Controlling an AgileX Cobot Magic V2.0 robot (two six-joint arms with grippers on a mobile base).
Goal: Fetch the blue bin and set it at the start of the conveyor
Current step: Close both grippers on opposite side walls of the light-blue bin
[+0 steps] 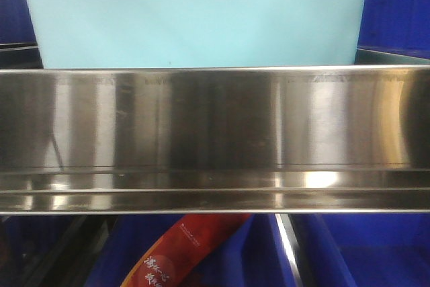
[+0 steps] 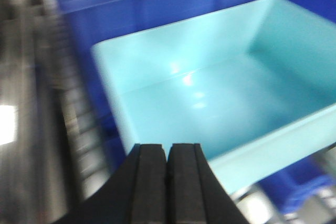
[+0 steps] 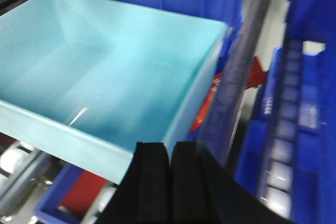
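You are at the very beginning: the blue bin (image 1: pixel 195 18) sits on the shelf, right at its front edge behind the steel shelf rail (image 1: pixel 215 132), and nothing holds it. Your left fingers (image 2: pixel 149 182) are pressed together and empty, hanging above the bin's near rim; your right fingers (image 3: pixel 152 182) are likewise pressed together over its other side, pinching nothing. Grasping, lifting, carrying and setting down are all left, and the conveyor start shows in no view. Mind the dark blue crates (image 1: pixel 396 5) crowding both sides of the bin, leaving little room beside its walls. You will likely need to lift the bin over the rail, and a red packet (image 1: pixel 181 253) lies in a crate below.
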